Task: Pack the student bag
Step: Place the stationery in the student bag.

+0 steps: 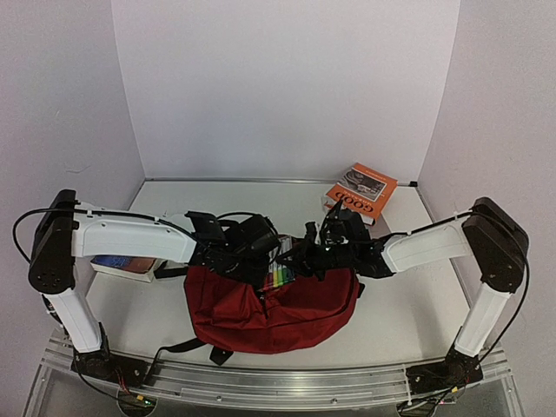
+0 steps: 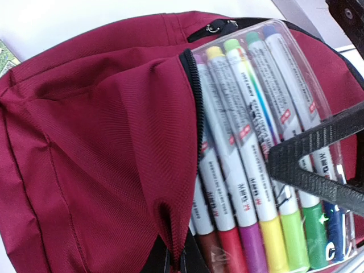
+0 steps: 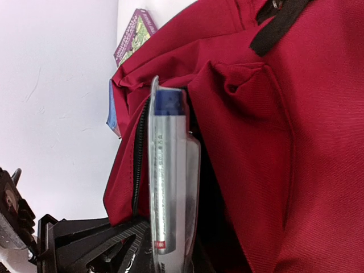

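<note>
The student bag (image 1: 287, 313), dark red, lies at the near middle of the table with its zip mouth open. A clear pack of several coloured markers (image 1: 280, 276) stands partly inside that mouth. My left gripper (image 1: 250, 252) is shut on a fold of the bag's red fabric (image 2: 165, 227) beside the zipper (image 2: 197, 108); its jaws (image 2: 173, 264) pinch the fold at the frame's bottom. My right gripper (image 1: 311, 256) is shut on the marker pack (image 2: 256, 142). One of its black lattice fingers (image 2: 315, 165) crosses the pack. The right wrist view shows the pack (image 3: 170, 182) edge-on in my right gripper (image 3: 173, 259), next to the bag (image 3: 296, 148).
An orange book (image 1: 363, 188) lies at the back right near the wall corner. Another book (image 1: 122, 263) lies under the left arm, left of the bag, and its edges (image 3: 132, 37) show behind the bag. White walls close in the table on three sides.
</note>
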Motion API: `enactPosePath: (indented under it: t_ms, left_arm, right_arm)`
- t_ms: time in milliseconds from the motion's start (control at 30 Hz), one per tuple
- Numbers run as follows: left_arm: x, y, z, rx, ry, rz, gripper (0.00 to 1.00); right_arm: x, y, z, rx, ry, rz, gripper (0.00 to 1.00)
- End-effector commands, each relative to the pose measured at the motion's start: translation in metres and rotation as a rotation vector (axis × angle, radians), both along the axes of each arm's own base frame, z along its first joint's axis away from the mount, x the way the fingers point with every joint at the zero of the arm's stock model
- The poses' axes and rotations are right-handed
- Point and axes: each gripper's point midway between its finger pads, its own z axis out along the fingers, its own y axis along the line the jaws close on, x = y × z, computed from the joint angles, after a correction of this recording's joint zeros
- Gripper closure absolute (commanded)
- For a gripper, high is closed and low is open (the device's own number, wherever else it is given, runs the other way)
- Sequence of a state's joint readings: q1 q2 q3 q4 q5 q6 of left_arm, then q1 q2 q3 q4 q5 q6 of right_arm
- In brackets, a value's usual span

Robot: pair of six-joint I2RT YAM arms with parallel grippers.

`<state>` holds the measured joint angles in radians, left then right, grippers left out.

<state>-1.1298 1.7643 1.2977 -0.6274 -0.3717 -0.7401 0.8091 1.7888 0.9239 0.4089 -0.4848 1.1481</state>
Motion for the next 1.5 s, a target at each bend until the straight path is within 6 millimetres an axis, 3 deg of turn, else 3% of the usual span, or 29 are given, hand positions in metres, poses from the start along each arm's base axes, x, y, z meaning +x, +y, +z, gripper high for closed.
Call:
enactPosePath:
  t_ms: [0, 200, 333, 600, 867, 1100, 1333, 1467]
  left_arm:
    - [0.008, -0.026, 0.055, -0.238, -0.046, -0.025, 1.00]
    - [0.009, -0.024, 0.060, -0.391, 0.020, -0.042, 1.00]
    - [0.008, -0.022, 0.064, -0.476, 0.062, -0.062, 1.00]
    - [0.002, -0.028, 0.066, -0.553, 0.141, -0.115, 1.00]
    - [0.003, -0.018, 0.053, -0.462, 0.176, -0.082, 1.00]
    - [0.003, 0.002, 0.034, -0.334, 0.171, -0.062, 1.00]
    - [0.001, 0.004, 0.039, -0.306, 0.154, -0.103, 1.00]
    - [0.003, 0.002, 0.049, -0.358, 0.131, -0.094, 1.00]
  right_arm:
    - [0.011, 0.020, 0.037, 0.124, -0.161, -0.019, 1.00]
    - [0.009, 0.027, 0.042, 0.169, -0.205, -0.023, 1.00]
    - [0.012, 0.033, 0.031, 0.171, -0.218, -0.032, 1.00]
    - [0.019, 0.037, 0.031, 0.216, -0.248, -0.067, 1.00]
    - [0.041, 0.036, 0.049, 0.184, -0.331, -0.123, 1.00]
    - [0.066, 0.016, 0.070, 0.126, -0.373, -0.198, 1.00]
    - [0.075, 0.017, 0.075, 0.040, -0.441, -0.182, 1.00]
    - [0.069, 0.027, 0.069, 0.062, -0.380, -0.132, 1.00]
